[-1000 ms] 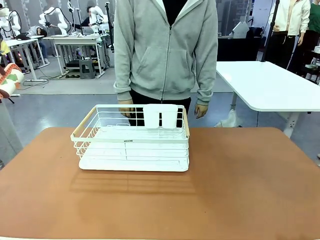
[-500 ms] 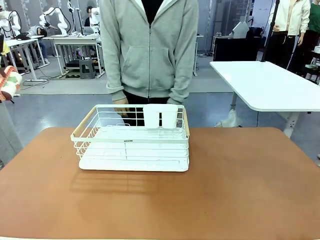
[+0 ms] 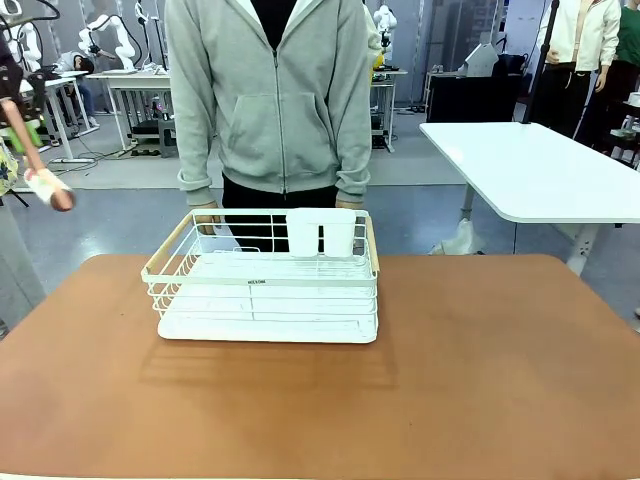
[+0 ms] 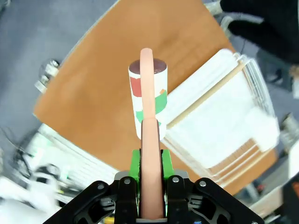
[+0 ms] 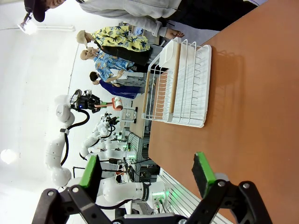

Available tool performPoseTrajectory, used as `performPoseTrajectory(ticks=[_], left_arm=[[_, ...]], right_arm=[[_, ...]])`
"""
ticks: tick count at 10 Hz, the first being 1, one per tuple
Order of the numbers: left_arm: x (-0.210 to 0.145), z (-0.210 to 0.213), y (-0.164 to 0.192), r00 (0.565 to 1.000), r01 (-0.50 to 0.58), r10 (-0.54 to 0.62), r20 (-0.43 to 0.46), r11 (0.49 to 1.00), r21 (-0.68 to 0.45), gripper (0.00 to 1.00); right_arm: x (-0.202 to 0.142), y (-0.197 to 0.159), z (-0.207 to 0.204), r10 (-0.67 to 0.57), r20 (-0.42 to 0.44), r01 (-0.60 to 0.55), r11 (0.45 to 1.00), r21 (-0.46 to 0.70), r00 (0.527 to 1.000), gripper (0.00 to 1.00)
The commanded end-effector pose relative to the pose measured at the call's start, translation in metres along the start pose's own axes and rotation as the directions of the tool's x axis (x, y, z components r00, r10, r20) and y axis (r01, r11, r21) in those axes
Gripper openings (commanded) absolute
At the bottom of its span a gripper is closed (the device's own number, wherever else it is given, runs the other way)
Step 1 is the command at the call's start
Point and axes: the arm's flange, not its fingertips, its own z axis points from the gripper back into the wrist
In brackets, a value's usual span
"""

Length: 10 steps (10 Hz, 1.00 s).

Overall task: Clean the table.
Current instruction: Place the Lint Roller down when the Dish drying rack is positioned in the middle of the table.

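Note:
The table (image 3: 480, 370) has a reddish-brown top and carries a white wire rack (image 3: 265, 300) near its far side. My left gripper (image 4: 149, 163) is shut on the pink handle of a lint roller (image 4: 148, 100), whose paper head has red and green print. It hangs high above the table's (image 4: 107, 79) left edge, beside the rack (image 4: 219, 116). In the front view the lint roller (image 3: 50, 190) shows at the far left. My right gripper (image 5: 145, 172) stands open with nothing between its fingers, above the table (image 5: 243, 93) and well away from the rack (image 5: 180, 84).
A person in a grey hoodie (image 3: 270, 100) stands at the far side with both hands at the rack's back rim. A white-topped table (image 3: 540, 170) stands behind on the right. A white cup holder (image 3: 320, 232) sits in the rack.
The person has stepped to the picture's left. The lint roller at the left edge has swung lower and further into view.

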Motion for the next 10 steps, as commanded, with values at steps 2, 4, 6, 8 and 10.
performPoseTrajectory(ticks=[2, 4, 6, 8, 10], left_arm=[[0.008, -0.048, 0.004, 0.958, -0.245, 0.271, 0.089, 0.942, -0.229, 0.21], [0.016, -0.074, 0.015, 0.958, -0.228, 0.264, 0.116, 0.94, -0.253, 0.21], [0.026, -0.1, 0.026, 0.958, -0.236, 0.27, 0.094, 0.932, -0.275, 0.21], [0.04, -0.129, 0.034, 0.961, -0.24, 0.268, 0.074, 0.935, -0.263, 0.21], [0.05, -0.153, 0.036, 0.963, -0.246, 0.265, 0.041, 0.934, -0.259, 0.21]], right_arm=[[0.0, 0.003, -0.001, 0.006, 0.01, -0.006, 1.0, 0.014, 1.0, 1.0], [0.0, 0.003, -0.001, 0.006, 0.01, -0.006, 1.0, 0.014, 1.0, 1.0], [0.0, 0.003, -0.001, 0.006, 0.01, -0.006, 1.0, 0.014, 1.0, 1.0], [0.0, 0.003, -0.001, 0.006, 0.01, -0.006, 1.0, 0.014, 1.0, 1.0], [0.0, 0.003, -0.001, 0.006, 0.01, -0.006, 1.0, 0.014, 1.0, 1.0]])
